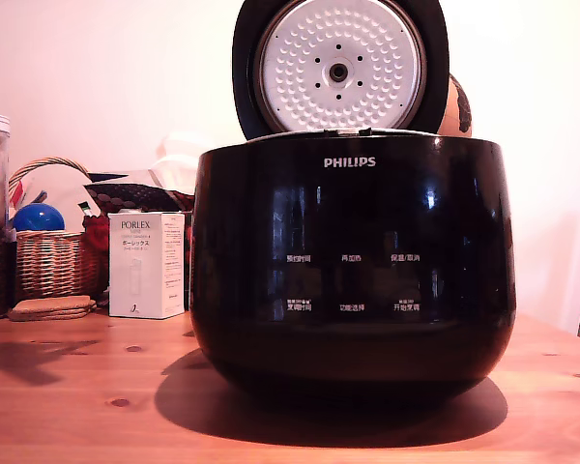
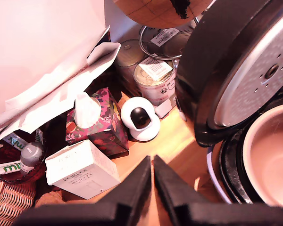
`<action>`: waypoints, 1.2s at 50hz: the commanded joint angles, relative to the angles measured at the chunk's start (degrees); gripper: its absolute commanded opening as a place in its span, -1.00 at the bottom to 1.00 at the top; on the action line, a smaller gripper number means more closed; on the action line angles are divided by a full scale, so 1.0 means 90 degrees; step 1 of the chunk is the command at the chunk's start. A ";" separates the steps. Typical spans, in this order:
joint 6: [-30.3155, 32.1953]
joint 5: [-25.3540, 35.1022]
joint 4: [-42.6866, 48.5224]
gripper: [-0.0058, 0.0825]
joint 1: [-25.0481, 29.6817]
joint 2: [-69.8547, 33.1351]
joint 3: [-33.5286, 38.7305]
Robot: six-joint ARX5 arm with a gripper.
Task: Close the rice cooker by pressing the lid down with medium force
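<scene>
Your black gripper (image 2: 152, 165) had fingertips pressed together, holding nothing. Round glossy black lid (image 2: 236, 70) stood upright, open, beside gripper above rice cooker (image 1: 353, 261); you saw lid's inner side.

Exterior view faces the rice cooker (image 1: 353, 261) low, close; wrist view looks down behind it

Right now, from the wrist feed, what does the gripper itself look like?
The gripper shows only in the wrist view: two matte black fingers with broad bases that taper to narrow pointed tips, like a pair of wedges. The surfaces look plain and smooth, with no markings, labels or cables visible. The arm behind them is out of frame, and the exterior view shows none of it.
</scene>
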State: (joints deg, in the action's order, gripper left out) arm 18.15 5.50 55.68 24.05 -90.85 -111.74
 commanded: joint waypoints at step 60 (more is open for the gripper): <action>-0.1576 0.3412 -0.2623 -0.92 -0.0651 -0.1943 -0.2079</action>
State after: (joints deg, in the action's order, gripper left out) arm 6.13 34.54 32.34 18.59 -106.28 -128.90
